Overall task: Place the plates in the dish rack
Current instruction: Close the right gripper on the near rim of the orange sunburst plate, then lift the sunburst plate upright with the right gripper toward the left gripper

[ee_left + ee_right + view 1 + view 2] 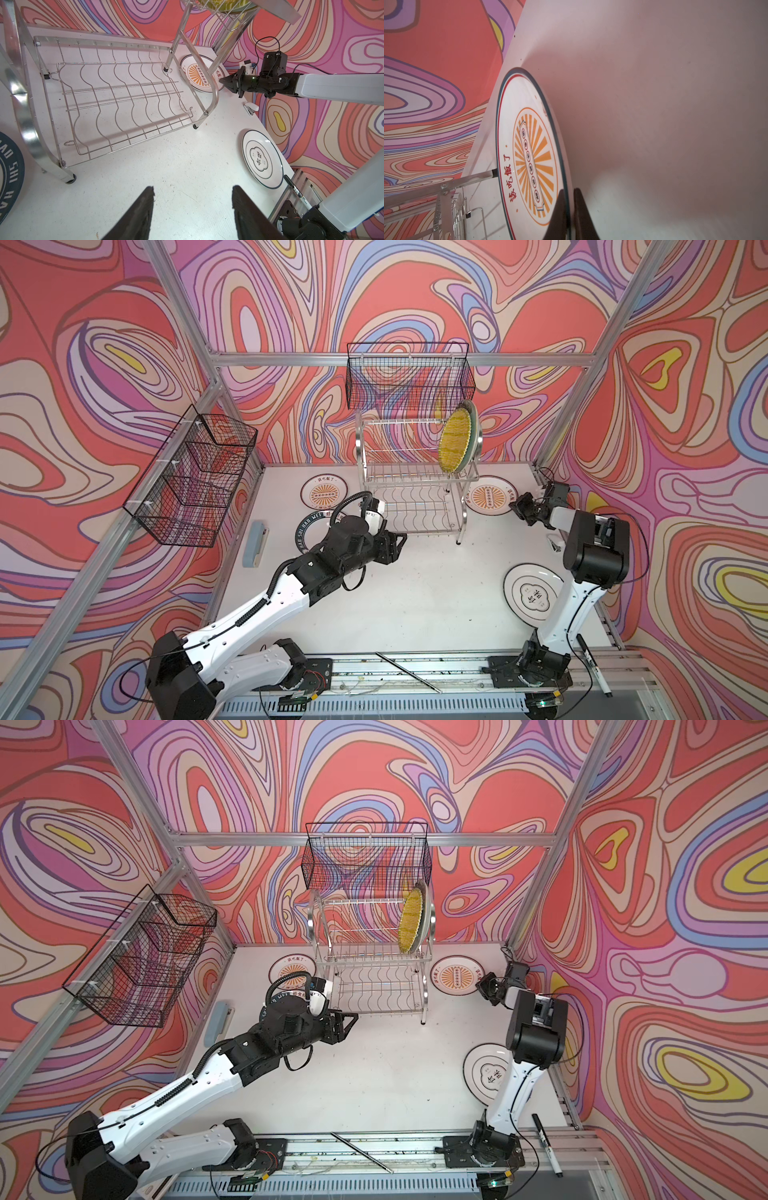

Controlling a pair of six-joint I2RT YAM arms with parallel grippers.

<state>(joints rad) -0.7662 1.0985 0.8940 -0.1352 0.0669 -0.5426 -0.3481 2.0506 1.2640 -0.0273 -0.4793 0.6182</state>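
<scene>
**Right gripper pinching sunburst plate rim; two plates in the rack**

- Near right: black-ringed plate flat on the surface, partly under the right arm.
- Left gripper: jaws apart, nothing between them, hovering over bare surface just in front of the rack's lower shelf.
- Lettered-rim plate: flat, mostly hidden under the left arm.
- Right gripper: closed tight on the right rim of the sunburst plate, which lies just right of the rack. Can't tell if the plate is lifted.
- Second sunburst plate: flat, just left of the rack.
- Rack: yellow plate stands on edge at the right end of the upper tier, with a pale plate right behind it. Lower shelf empty.
</scene>
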